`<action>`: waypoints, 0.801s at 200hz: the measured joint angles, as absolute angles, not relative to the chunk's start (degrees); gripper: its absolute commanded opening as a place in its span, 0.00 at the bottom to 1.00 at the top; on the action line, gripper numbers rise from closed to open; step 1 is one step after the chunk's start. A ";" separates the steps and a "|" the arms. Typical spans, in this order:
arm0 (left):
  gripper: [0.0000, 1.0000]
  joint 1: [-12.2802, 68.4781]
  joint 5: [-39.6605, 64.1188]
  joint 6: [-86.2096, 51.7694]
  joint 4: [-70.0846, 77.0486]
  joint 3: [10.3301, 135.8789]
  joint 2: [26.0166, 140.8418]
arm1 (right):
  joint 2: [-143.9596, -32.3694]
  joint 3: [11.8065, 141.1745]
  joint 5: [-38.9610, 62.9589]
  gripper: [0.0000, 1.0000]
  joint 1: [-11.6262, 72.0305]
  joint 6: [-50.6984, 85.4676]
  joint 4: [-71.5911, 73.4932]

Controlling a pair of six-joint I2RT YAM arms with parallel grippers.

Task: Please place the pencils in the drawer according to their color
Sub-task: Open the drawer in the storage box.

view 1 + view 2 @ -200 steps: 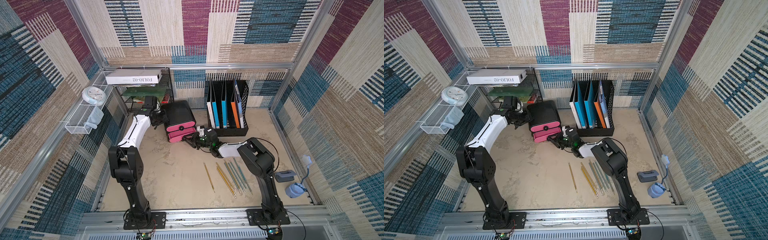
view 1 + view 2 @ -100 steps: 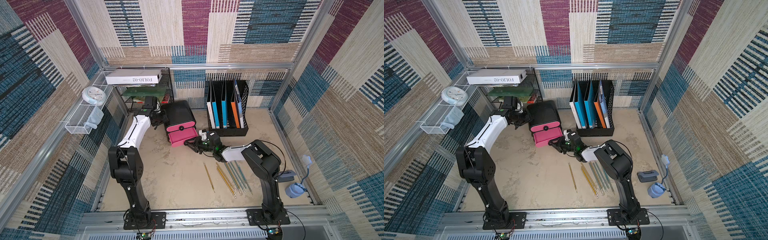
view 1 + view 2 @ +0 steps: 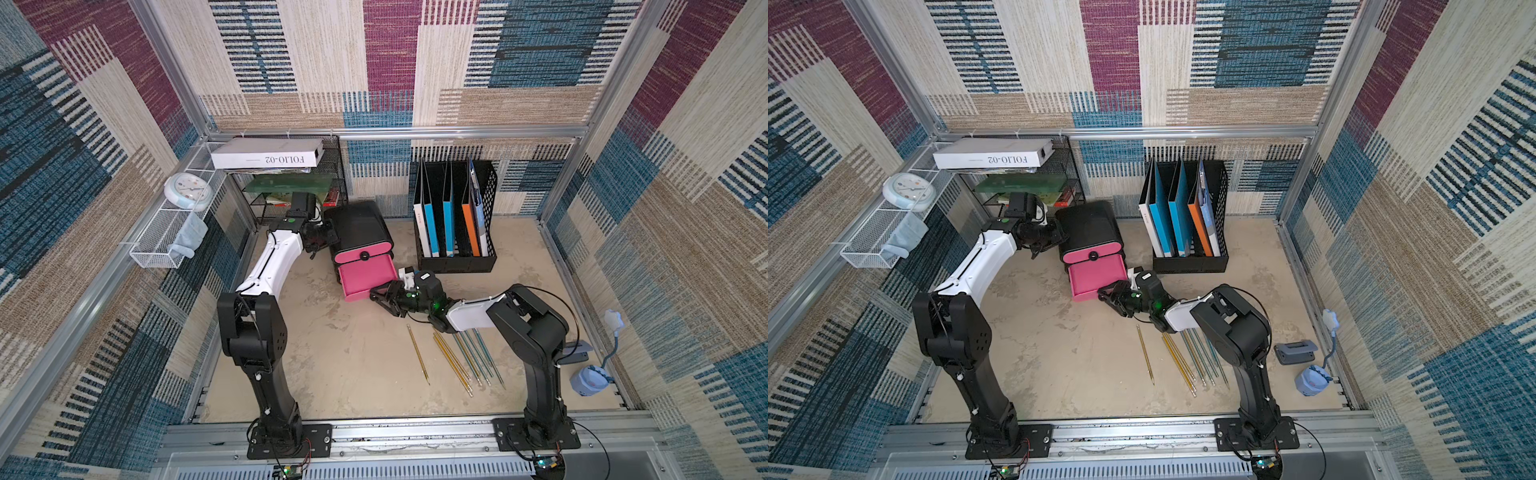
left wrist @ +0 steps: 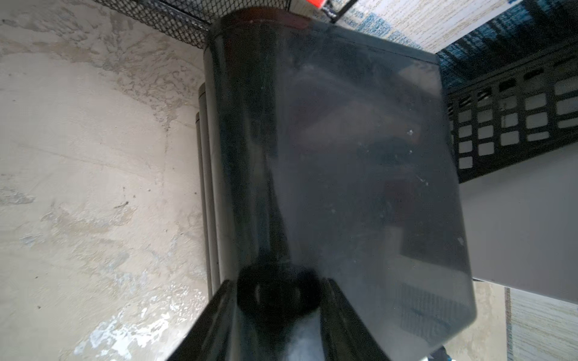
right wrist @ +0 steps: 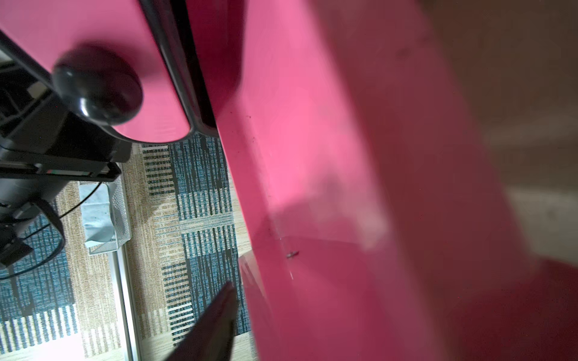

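Awaiting sorting, pencils (image 3: 453, 353) are lying at five o'clock of the empty, pulled-out drawer (image 3: 365, 278); right claw (image 3: 384, 297) is gaping, gripping nothing; left claw (image 3: 322, 240): cannot tell.

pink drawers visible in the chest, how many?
2. A shut drawer at the top of the chest; an open drawer below it, pulled out. Another may be hidden underneath.

Beige, blotchy tabletop (image 3: 332, 365) here. Just behind the fingers of the right gripper (image 3: 380, 298), back toward that arm's base, the pencils (image 3: 453, 359) lie loose and nearly parallel: yellow ones, then teal. Ahead of those fingers stands the black chest (image 3: 359, 228), its far side hard by the left gripper (image 3: 323, 240). The file holder (image 3: 457, 262) stands near, and a grey piece (image 3: 575, 351) and a blue item (image 3: 590, 380) lie well off to the side.
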State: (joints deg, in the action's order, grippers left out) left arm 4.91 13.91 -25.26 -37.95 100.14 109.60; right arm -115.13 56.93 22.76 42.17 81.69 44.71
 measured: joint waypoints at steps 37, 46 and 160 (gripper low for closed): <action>0.48 5.13 15.25 -25.26 -37.60 100.97 109.75 | -113.82 57.30 22.81 0.89 42.15 80.49 42.72; 0.49 5.15 15.22 -25.23 -38.15 101.41 109.86 | -113.38 57.34 22.83 0.91 42.17 80.07 42.50; 0.53 4.03 12.75 -23.03 -52.56 108.97 108.47 | -103.79 52.29 24.80 0.99 41.71 74.56 32.27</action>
State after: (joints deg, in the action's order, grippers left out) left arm 4.03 12.75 -23.03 -52.56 108.97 108.47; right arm -103.79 52.29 24.80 41.71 74.56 32.27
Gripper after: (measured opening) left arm 0.530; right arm 0.991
